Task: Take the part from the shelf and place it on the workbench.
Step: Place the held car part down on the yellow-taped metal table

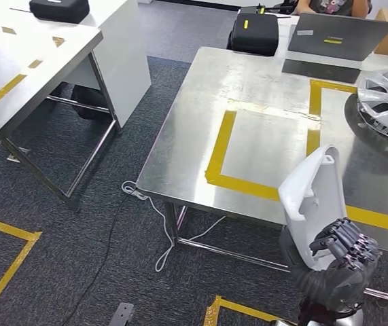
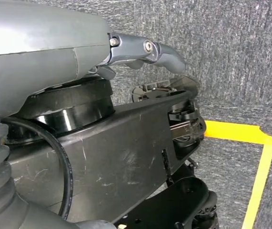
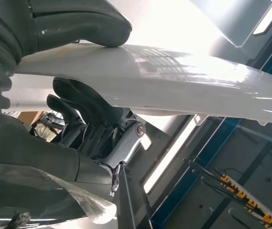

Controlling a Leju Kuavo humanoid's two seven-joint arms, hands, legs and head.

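Note:
My right hand (image 1: 343, 255) grips a white moulded part (image 1: 312, 197) from below and holds it upright at the front right edge of the steel workbench (image 1: 191, 136). The part's top overlaps a yellow tape square (image 1: 219, 146) marked on the bench. In the right wrist view the thumb (image 3: 80, 24) presses one face of the white part (image 3: 163, 81) while dark fingers (image 3: 84, 102) curl under the other. My left hand (image 2: 91, 52) hangs over grey carpet, its fingers (image 2: 156, 50) straight, with nothing in it.
A silver wheel cover (image 1: 386, 102) lies at the bench's right side. A black case (image 1: 255, 32) and a grey lid (image 1: 335, 34) sit at the back, near a seated person (image 1: 330, 5). A white table (image 1: 27, 61) stands left. A cable (image 1: 150, 204) trails on the floor.

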